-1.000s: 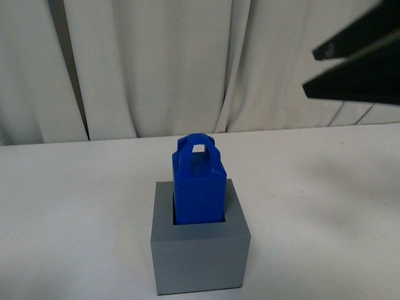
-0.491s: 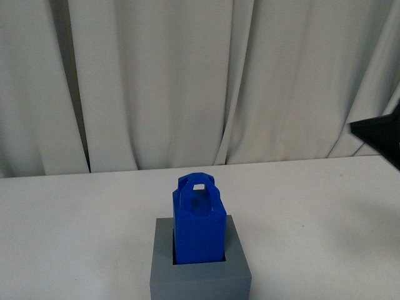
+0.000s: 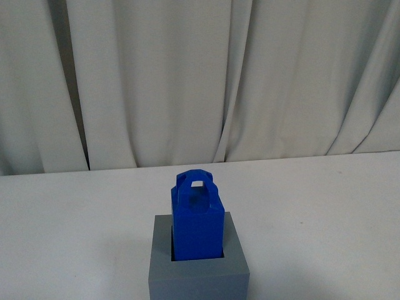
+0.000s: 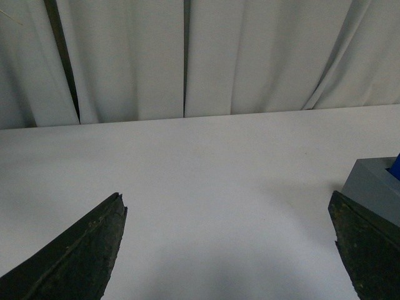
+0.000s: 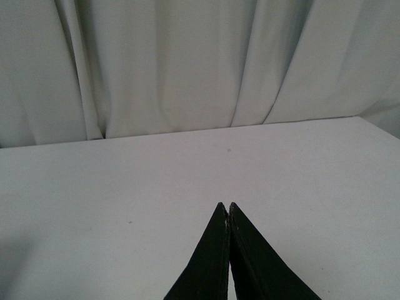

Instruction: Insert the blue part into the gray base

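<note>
Fingers of the left gripper (image 4: 226, 200) are spread wide, nothing held; those of the right gripper (image 5: 226, 206) are pressed together, empty. White curtain (image 3: 187, 81) is hung behind the white table (image 3: 75, 219). Gray base (image 3: 199, 278) is set on the table. Blue part (image 3: 197, 222) is seated upright in its recess, 1 handle loop uppermost.

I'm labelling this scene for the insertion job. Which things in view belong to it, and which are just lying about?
Belongs to the job: blue part, standing in the recess; gray base.
Just there: white table; curtain behind it.
</note>
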Available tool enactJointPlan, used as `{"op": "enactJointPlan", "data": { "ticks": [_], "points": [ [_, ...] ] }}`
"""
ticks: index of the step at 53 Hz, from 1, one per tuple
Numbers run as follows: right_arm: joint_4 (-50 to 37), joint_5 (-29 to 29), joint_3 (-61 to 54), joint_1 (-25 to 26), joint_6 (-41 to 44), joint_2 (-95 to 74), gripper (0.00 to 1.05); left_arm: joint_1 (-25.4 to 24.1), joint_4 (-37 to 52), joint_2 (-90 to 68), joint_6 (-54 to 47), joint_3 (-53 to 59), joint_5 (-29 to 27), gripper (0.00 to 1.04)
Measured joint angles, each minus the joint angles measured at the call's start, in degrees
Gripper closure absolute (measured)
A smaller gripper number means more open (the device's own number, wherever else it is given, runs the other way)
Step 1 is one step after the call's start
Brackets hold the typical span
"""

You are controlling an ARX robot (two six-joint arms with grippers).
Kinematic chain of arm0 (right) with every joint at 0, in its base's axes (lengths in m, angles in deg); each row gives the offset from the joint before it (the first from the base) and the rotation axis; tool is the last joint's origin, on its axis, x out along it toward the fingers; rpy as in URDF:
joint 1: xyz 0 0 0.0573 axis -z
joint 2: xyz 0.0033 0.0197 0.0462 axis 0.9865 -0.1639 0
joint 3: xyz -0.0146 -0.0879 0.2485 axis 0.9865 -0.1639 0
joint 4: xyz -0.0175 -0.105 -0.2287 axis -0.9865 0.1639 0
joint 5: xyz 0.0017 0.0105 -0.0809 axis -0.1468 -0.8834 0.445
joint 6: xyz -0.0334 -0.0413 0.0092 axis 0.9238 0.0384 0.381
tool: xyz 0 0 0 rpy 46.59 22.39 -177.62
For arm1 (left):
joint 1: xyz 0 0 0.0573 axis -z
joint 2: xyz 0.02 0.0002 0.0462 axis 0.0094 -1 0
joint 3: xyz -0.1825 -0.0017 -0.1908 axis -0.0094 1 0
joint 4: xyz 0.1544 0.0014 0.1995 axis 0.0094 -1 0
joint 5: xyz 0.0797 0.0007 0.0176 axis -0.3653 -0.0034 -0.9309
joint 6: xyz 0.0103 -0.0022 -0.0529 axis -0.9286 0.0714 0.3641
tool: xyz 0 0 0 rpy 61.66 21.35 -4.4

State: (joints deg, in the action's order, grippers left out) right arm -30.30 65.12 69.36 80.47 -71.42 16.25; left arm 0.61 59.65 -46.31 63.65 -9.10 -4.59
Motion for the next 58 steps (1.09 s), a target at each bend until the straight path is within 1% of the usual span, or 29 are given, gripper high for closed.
{"op": "enactJointPlan", "data": {
  "ticks": [17,33,39,58],
  "points": [
    [4.20,-0.24,-5.40,0.02,-0.04,9.49,1.02,0.00,0.00,0.00,0.00,0.00,0.00,0.06],
    [10.32,-0.33,-8.09,0.02,-0.04,18.43,1.02,0.00,0.00,0.00,0.00,0.00,0.00,0.06],
    [8.85,-0.33,-10.36,0.02,-0.09,19.74,1.02,0.00,0.00,0.00,0.00,0.00,0.00,0.06],
    [18.53,-0.35,-10.60,0.02,-0.13,29.88,1.02,0.00,0.00,0.00,0.00,0.00,0.00,0.06]
  ]
}}
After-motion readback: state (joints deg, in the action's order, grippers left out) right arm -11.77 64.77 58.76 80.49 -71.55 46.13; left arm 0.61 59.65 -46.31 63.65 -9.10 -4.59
